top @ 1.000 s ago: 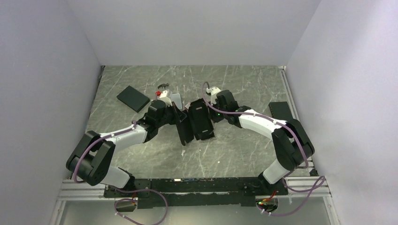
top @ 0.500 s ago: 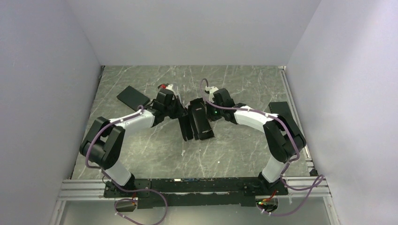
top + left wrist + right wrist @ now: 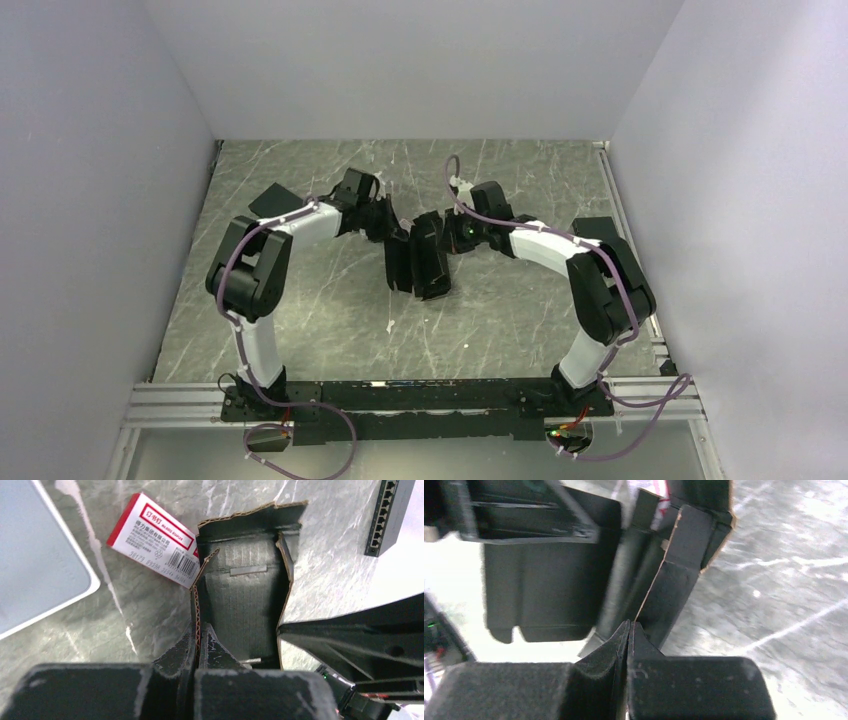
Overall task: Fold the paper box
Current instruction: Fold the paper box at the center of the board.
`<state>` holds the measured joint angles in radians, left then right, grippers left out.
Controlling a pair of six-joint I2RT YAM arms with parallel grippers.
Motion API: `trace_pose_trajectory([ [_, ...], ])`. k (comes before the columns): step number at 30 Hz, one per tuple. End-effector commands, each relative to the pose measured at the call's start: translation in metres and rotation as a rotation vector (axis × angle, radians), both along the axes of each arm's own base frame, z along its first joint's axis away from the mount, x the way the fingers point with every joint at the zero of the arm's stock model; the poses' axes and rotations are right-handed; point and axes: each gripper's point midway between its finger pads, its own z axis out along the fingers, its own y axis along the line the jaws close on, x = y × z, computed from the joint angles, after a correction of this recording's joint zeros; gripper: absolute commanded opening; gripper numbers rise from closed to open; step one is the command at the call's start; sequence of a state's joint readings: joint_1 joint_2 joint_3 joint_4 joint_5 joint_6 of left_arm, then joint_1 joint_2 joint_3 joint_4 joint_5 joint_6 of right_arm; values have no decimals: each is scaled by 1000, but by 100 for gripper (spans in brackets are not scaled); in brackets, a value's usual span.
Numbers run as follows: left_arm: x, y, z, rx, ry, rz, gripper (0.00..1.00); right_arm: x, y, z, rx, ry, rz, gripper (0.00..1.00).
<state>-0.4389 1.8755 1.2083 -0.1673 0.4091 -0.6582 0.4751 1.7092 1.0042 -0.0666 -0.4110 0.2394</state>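
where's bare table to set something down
Free: the near table strip between box and arm bases, and the back strip along the wall. Crowded: the middle, where left gripper and right gripper pinch the box.

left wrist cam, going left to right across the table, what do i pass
pale grey case → red and white small box → paper box → grey device with a row of ports
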Motion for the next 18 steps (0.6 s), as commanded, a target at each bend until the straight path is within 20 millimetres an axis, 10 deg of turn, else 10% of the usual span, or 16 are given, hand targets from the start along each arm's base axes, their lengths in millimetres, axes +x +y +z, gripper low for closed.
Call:
trace_pose_trajectory([
  [1,-2,-56,39,-199,-78,-207,0,-32,42,7,164,122,148,4],
  [10,3,-62,43,-220,-51,-204,0,-26,30,-8,137,165,123,5],
  [18,5,-37,35,-120,-153,-192,0,-60,-2,115,254,-301,639,24],
])
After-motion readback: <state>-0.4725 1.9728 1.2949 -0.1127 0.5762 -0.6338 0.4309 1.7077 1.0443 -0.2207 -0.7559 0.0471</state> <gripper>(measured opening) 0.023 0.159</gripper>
